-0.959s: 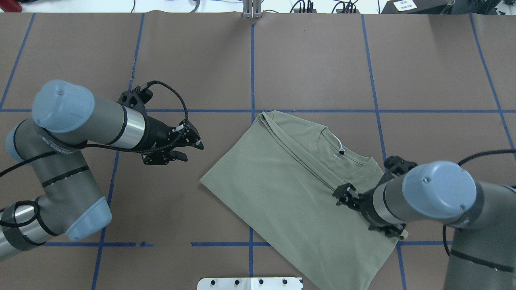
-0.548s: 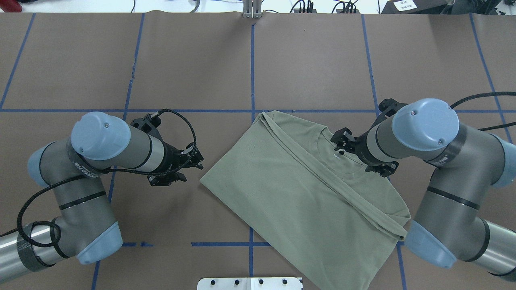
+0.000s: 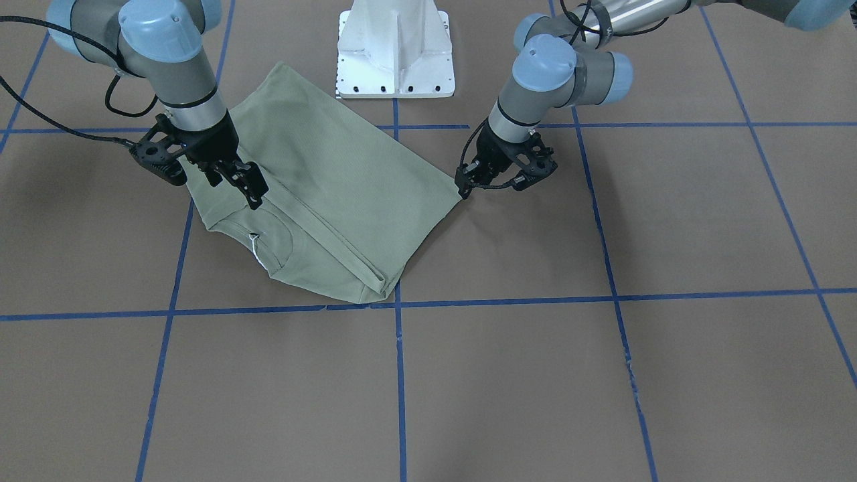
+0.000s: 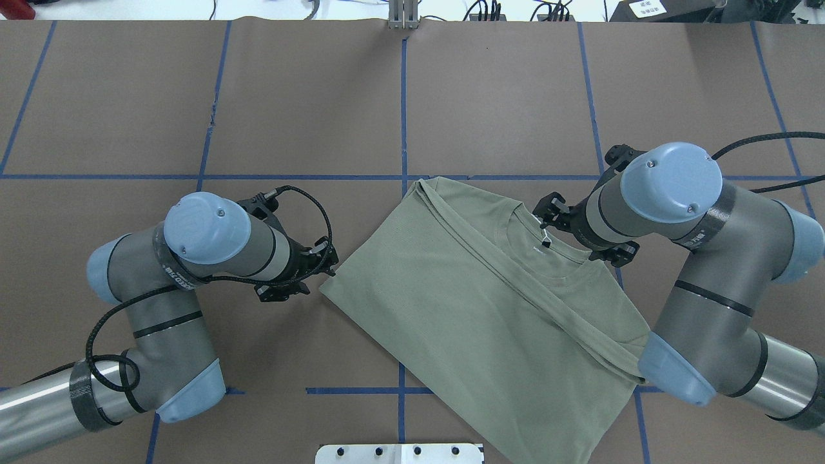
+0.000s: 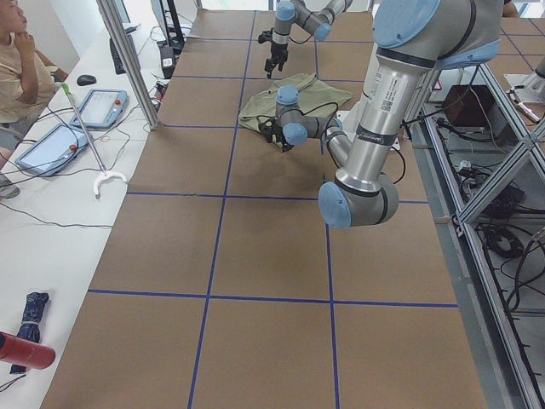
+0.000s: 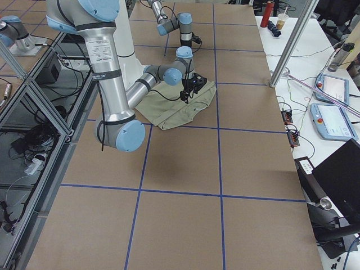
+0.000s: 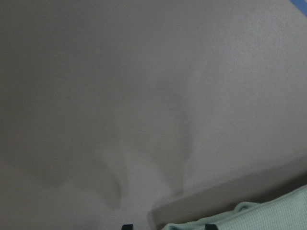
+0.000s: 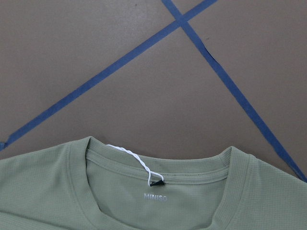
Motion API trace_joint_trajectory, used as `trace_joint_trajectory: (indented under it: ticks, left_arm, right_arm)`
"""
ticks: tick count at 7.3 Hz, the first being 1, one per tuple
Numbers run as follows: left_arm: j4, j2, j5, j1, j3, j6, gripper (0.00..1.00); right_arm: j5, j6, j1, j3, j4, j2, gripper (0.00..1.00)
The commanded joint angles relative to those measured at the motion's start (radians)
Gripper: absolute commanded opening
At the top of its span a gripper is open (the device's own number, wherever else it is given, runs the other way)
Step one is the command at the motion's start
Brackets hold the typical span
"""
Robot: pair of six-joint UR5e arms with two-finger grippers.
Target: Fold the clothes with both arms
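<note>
**Both arms close in on the half-folded shirt**

The shirt (image 4: 477, 309) lies flat and slantwise on the desk (image 4: 309, 96). It is already narrowed to a long panel, with a folded edge running from its far corner down toward the robot. The collar (image 8: 158, 160) faces up with the white tag string (image 8: 132, 154) showing.

In the last second the right gripper (image 4: 548, 216) has left the near shoulder edge and swung up to the neckline. It now hangs over the collar rim. Its fingers (image 3: 253, 191) look apart and hold no cloth, and whether they touch the fabric is unclear.

The left gripper (image 4: 330, 269) has come down beside the shirt's outer corner. Its wrist camera shows two dark tips spread, with the fabric edge lying low between them and not yet pinched.

Both arms seem to be staging a fresh pair of grasps, at collar and corner, for the next fold. The risk I see is the left pinching only the top layer at that thin corner.
</note>
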Motion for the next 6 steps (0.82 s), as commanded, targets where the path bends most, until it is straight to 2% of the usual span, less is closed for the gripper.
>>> trace_joint_trajectory:
  ticks: [1,3,4,5,6]
  left_arm:
    - [-0.003,-0.007,0.007,0.012,0.012,0.001,0.55]
    - [-0.003,-0.011,0.005,0.024,0.02,0.001,0.52]
    - [-0.003,-0.013,0.005,0.026,0.023,0.0,0.44]
    - [-0.005,-0.013,0.005,0.026,0.023,0.0,0.25]
    - [-0.005,-0.014,0.005,0.026,0.022,0.001,0.0]
  right_arm:
    - [-0.005,-0.006,0.001,-0.005,0.0,0.0,1.0]
    - [-0.006,-0.006,0.003,-0.005,-0.001,0.0,1.0]
    - [-0.006,-0.006,0.004,-0.005,-0.002,0.0,1.0]
    - [-0.005,-0.006,0.004,-0.002,-0.002,0.0,1.0]
    - [-0.005,-0.006,0.004,0.001,-0.002,0.0,1.0]
